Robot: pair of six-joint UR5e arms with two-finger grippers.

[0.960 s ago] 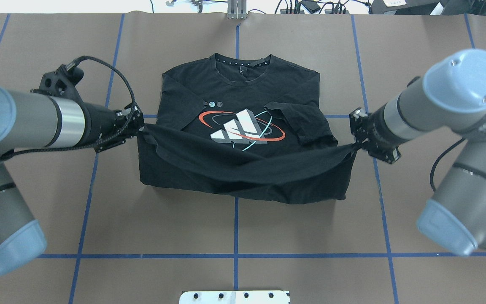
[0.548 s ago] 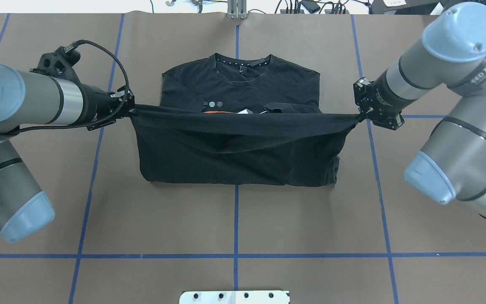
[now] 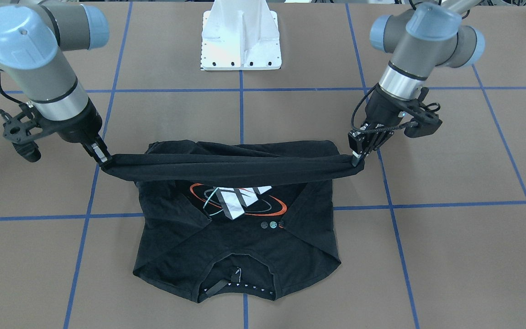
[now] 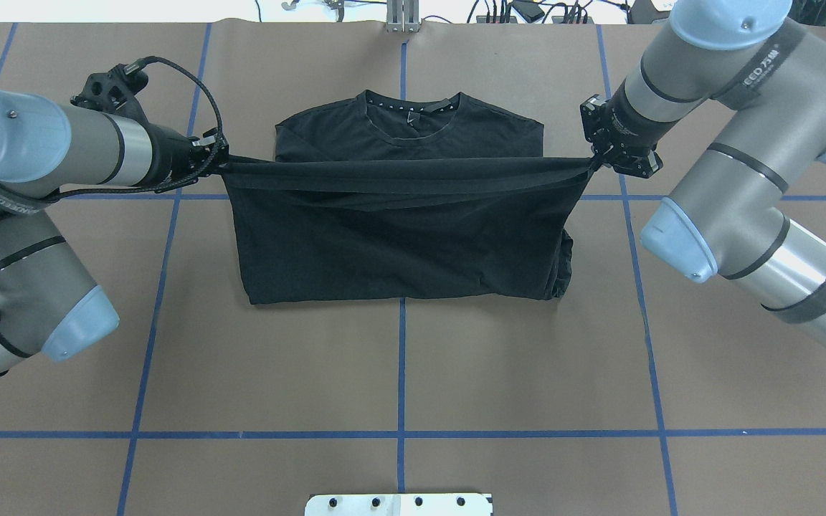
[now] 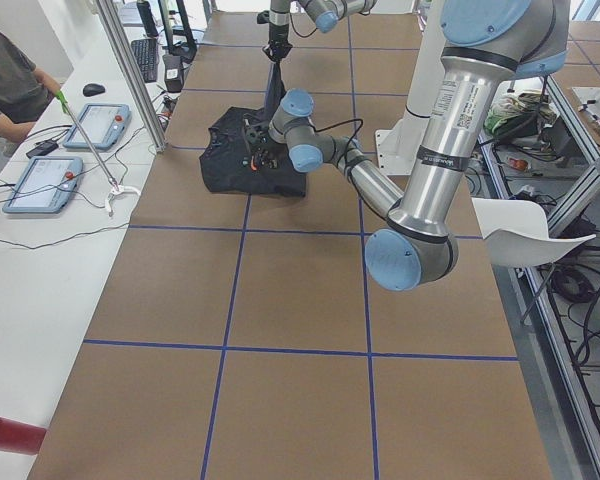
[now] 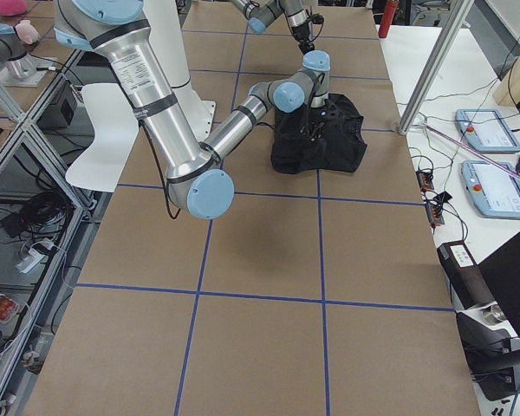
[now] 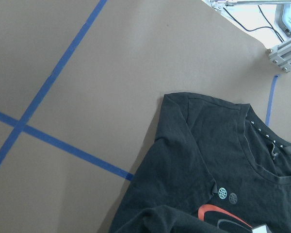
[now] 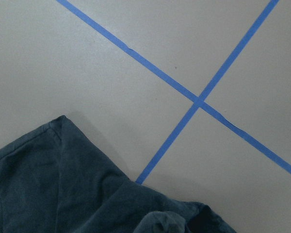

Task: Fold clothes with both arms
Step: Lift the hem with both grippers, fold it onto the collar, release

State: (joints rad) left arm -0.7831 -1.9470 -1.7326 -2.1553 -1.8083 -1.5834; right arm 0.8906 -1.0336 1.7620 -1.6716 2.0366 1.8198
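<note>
The black T-shirt [image 4: 399, 244] lies in the middle of the table, collar [image 4: 413, 115] at the far side. My left gripper [image 4: 221, 166] is shut on the left corner of the hem, and my right gripper [image 4: 594, 163] is shut on the right corner. The hem is stretched taut between them, lifted over the chest. In the front-facing view the left gripper [image 3: 355, 160] and the right gripper [image 3: 104, 161] hold this band above the red-and-teal print [image 3: 238, 203]. From overhead the print is hidden. The shirt shows in the left wrist view [image 7: 223, 160] and the right wrist view [image 8: 63, 184].
The white pedestal [image 3: 241, 36] stands at the near edge behind the shirt's fold. Blue tape lines [image 4: 401, 373] grid the brown table. A metal post [image 4: 403, 18] and cables sit at the far edge. An operator [image 5: 10, 90] sits at a side table with tablets.
Both grippers have carried the hem away from the robot, toward the collar. The folded layer now covers the print in the overhead view. The fold line at the near edge has straightened.
</note>
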